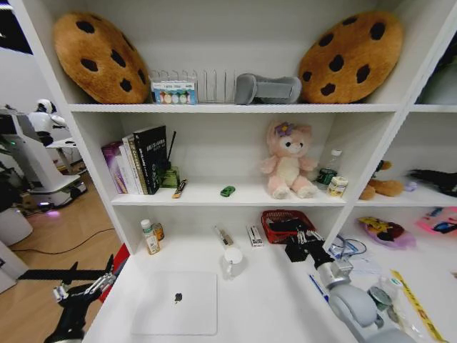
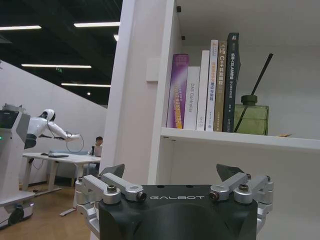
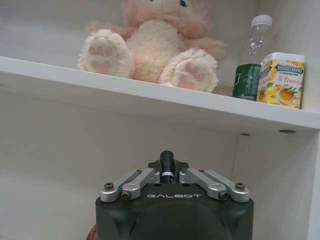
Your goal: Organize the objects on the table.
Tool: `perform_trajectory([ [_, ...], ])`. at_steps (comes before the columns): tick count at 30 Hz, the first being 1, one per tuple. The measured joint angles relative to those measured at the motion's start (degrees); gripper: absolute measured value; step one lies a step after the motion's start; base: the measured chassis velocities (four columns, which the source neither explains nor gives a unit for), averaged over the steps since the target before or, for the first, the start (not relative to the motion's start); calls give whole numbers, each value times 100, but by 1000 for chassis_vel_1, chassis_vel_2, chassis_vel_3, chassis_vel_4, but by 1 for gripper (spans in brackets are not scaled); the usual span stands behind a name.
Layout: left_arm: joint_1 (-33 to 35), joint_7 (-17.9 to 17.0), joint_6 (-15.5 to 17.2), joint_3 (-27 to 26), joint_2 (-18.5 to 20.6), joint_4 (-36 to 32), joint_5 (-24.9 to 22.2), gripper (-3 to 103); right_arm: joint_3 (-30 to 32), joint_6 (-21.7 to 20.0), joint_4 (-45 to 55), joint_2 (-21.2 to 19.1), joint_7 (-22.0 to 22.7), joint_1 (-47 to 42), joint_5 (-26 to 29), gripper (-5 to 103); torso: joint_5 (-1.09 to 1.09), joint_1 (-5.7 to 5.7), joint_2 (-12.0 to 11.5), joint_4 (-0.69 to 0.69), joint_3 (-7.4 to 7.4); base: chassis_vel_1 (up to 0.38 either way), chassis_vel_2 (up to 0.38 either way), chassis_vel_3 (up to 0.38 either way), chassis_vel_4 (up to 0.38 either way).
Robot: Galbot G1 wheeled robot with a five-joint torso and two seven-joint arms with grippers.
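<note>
Our right hand [image 1: 298,241] pinches a slim dark pen [image 3: 166,163] above the red mesh basket [image 1: 285,218]; a loose grip could let it slip; our left hand [image 1: 84,284] hangs wide beside the bench [image 1: 250,307], the closed silver laptop [image 1: 176,302] just inboard.

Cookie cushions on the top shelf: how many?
2. One cookie cushion leans at the top shelf's left end, the other cookie cushion at its right end. None looks hidden.
</note>
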Motion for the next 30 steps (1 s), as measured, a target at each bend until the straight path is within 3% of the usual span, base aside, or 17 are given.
perform_trajectory([
  [8,-22,-32,14,-11,-26,-37,49,100,-147,354,-844,26,-28,567,-206,12,0,0,0,0,0,0,0,0,0],
  [13,-64,-70,73,7,-70,-42,84,100,-514,258,-1264,122,61,1087,268,12,-1,0,0,0,0,0,0,0,0],
  [25,-133,-151,178,27,-65,-79,115,100,-1068,225,-1854,249,91,1708,253,12,0,0,0,1,0,0,0,0,0],
  [30,-152,-165,183,24,-68,-58,114,100,-1038,217,-1784,171,10,1607,332,33,0,0,0,0,0,0,0,0,0],
])
